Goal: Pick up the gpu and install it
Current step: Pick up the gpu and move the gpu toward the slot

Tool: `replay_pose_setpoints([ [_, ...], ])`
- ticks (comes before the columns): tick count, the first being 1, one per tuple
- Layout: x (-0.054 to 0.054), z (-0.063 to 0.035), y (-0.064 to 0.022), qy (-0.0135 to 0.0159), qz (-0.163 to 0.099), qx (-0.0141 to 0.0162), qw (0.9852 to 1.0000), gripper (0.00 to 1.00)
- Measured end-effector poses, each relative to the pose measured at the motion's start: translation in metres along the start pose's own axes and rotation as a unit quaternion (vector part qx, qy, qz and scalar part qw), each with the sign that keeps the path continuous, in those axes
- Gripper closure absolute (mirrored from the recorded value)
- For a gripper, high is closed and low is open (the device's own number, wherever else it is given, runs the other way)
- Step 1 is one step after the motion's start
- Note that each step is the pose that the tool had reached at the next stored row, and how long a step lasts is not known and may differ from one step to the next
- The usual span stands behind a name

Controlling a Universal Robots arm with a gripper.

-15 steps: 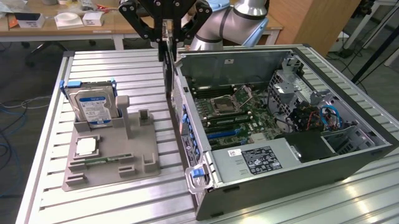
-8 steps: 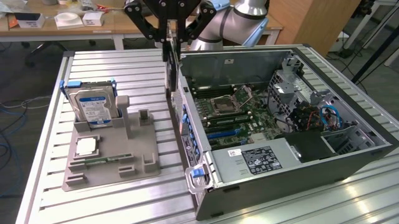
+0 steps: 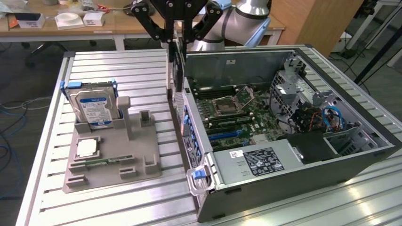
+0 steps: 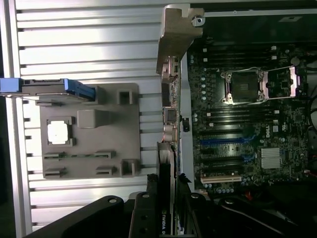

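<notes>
ok so the claw (image 3: 176, 41) is clamped on the gpu (image 3: 178, 66), which hangs edge-on in the air over the case (image 3: 314, 174), right above its rear wall, around 11 o'clock from the cpu socket (image 3: 225, 106) in the exterior view. It's not seated in anything yet.

What worries me:
- The card sits pretty much over the wall itself, not over the blue slots (image 3: 226, 135) down at about 6 o'clock from the socket. If it comes down off-line, I reckon the bracket snags the wall or the edge scrapes the motherboard (image 3: 251, 117).
- It's a grip on a thin board, so any bump could twist it in the claw and it'd meet the slot crooked.
- Pushing hard on a crooked card could bend it or damage the slot.
</notes>
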State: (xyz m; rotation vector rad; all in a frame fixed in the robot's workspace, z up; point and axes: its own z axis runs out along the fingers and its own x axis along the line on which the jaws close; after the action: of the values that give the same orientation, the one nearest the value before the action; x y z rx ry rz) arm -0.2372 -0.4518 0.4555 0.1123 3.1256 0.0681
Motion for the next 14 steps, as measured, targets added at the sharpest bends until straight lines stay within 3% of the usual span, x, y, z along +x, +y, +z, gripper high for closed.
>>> replay_pose_setpoints([
  [14, -0.011, 0.0014, 0.0008, 0.0, 0.0, 0.0, 1.0, 0.74],
])
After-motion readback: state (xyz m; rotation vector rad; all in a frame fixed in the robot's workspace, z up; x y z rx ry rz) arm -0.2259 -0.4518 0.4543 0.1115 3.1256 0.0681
